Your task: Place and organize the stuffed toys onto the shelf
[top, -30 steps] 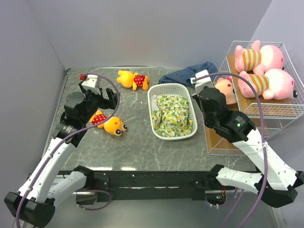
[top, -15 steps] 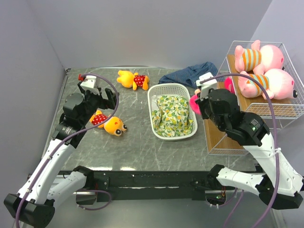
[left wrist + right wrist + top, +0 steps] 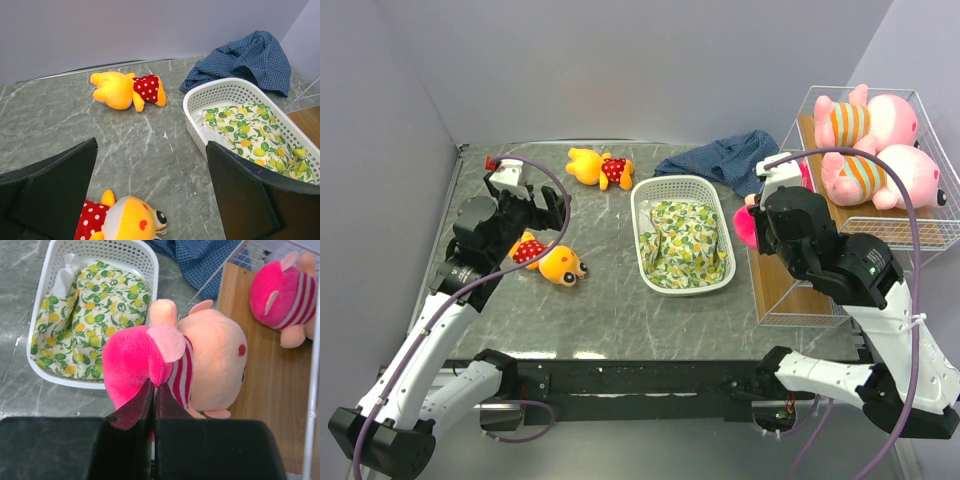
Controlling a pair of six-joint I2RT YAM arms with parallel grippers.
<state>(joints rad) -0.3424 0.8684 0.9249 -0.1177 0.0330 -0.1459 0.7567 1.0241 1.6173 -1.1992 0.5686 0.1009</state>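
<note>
left pincer [image 3: 535, 208]: jaws wide open, nothing between them, hangs over the near bear.
right pincer [image 3: 152, 397]: jaws pressed tight together, pinching the pink rear of the held doll.
held doll [image 3: 200, 360]: pink-clad, peach head, striped top; sits at the left edge of the lower plank, between basket and shelf. Cannot tell whether it touches the wood.
shelf [image 3: 920, 235]: white wire rack at the right side of the surface, wooden tiers.
lower plank [image 3: 260, 385]: light brown; second pink doll [image 3: 282, 290] lies on it toward the back, apart from the held doll.
pigs: two, striped shirts, lying side by side on the top tier, one behind [image 3: 868, 118] and one in front [image 3: 882, 175], touching.
near bear [image 3: 552, 263]: yellow-orange, red dotted shirt, lying on the surface just below the left pincer.
far bear [image 3: 600, 167]: same kind, lying at the back of the surface, well apart from the near bear.
basket [image 3: 645, 240]: white slotted oval, mid-surface, holds the lemon-print cloth [image 3: 688, 240].
blue fabric [image 3: 720, 155]: crumpled behind the basket, near the shelf.
surface [image 3: 600, 310]: grey marble look.
</note>
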